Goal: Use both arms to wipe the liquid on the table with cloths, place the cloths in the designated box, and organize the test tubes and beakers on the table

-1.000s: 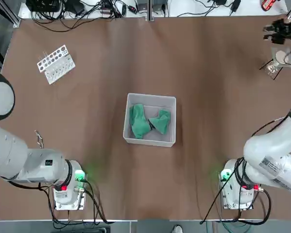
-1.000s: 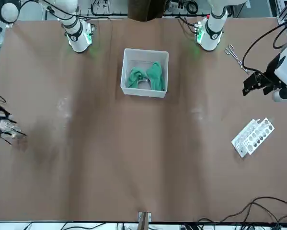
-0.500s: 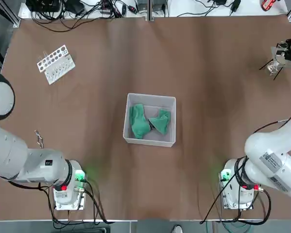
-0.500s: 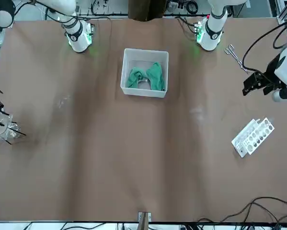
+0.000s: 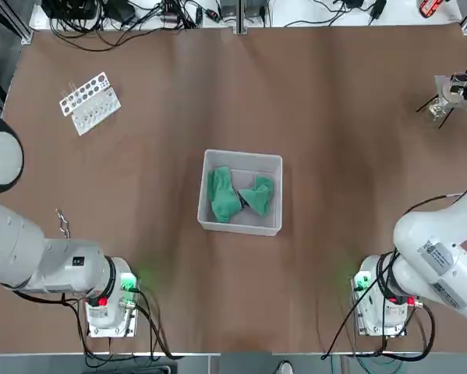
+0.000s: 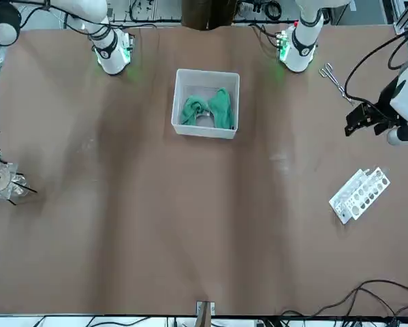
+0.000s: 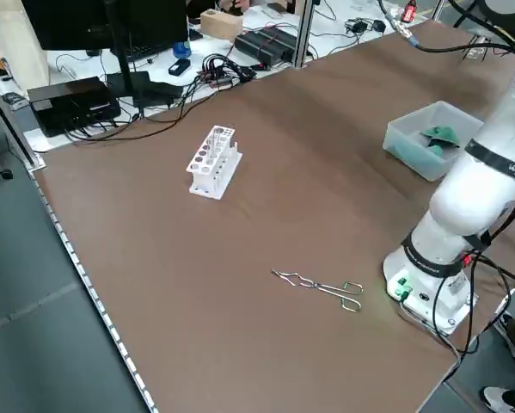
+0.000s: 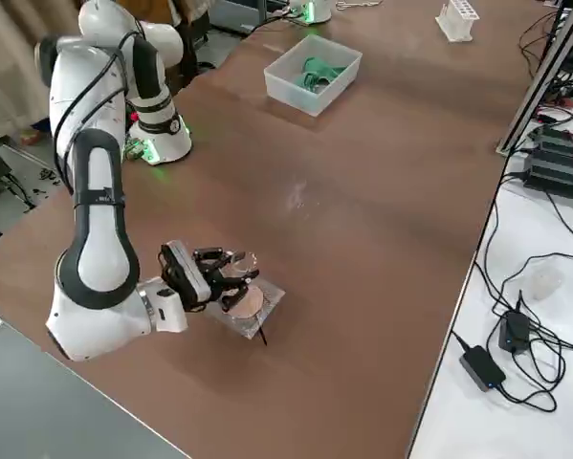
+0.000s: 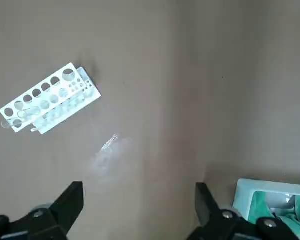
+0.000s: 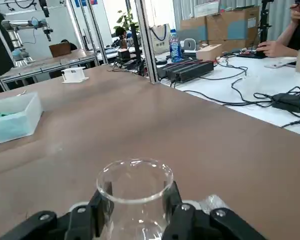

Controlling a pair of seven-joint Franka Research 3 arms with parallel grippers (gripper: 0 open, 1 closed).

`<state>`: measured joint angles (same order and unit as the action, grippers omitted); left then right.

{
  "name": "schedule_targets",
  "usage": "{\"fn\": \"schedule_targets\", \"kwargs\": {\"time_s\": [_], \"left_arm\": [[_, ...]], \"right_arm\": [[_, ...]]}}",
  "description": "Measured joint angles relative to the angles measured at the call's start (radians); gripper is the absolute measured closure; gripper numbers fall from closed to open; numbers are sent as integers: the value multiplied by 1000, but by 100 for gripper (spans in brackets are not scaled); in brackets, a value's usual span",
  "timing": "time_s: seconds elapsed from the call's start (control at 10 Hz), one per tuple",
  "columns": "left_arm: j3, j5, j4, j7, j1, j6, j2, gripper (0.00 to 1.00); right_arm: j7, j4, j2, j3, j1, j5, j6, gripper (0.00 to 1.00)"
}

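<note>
Top view: on your table (image 5: 311, 296), the box (image 5: 239, 228) holds both cloths (image 5: 224, 195). Your left gripper (image 9: 139, 197) waits above, wide open and empty. Your right gripper (image 10: 138, 192), part-closed around the beaker (image 10: 137, 222) at the table's right side, has shifted outward, suggesting placement at the stand (image 8: 274, 295) is underway.
</note>
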<state>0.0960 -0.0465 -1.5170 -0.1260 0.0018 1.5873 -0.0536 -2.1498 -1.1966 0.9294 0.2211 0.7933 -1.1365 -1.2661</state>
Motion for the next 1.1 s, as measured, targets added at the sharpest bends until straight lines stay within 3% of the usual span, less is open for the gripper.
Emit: {"fn": "schedule_targets", "kwargs": {"time_s": [1.1], "left_arm": [[-3, 0, -1, 0, 3, 3, 0, 1]], "right_arm": [[19, 27, 29, -10, 15, 0, -60, 45]]}}
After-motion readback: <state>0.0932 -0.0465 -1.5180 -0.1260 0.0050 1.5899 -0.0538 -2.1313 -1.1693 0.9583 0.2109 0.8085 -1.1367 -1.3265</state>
